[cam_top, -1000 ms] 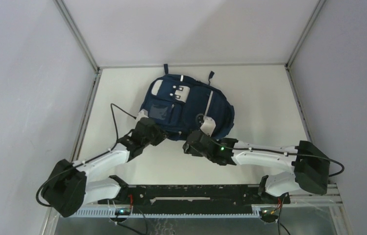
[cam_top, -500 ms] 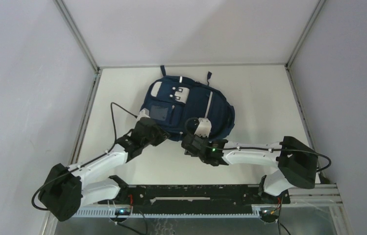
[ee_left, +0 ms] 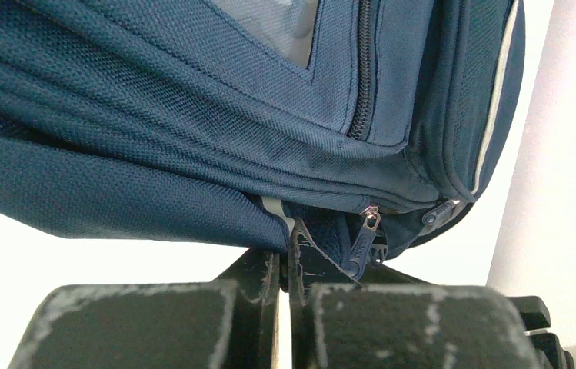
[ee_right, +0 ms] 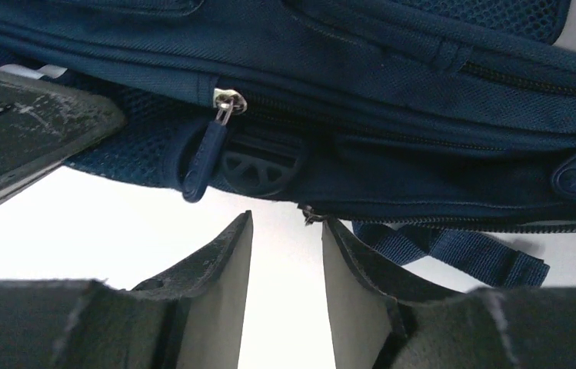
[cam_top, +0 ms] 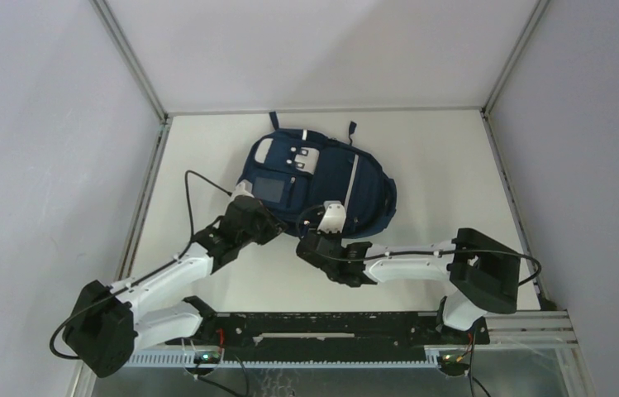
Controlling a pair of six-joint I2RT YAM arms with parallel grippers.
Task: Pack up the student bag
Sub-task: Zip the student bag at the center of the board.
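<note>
Student bag (cam_top: 322,178) lay flat; your left gripper (ee_left: 284,260) pinched its near edge, your right gripper (ee_right: 288,232) hung half open beside it.

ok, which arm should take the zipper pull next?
Right, likely. The right fingers stand open with a small zipper slider just above the gap between them. The left fingers are shut, pinching the student bag's lower edge, so they look better kept as the anchor.

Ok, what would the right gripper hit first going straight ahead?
Probably the near edge of the student bag, at the small metal zipper slider just beyond the open right gripper; exact depth is unclear.
</note>
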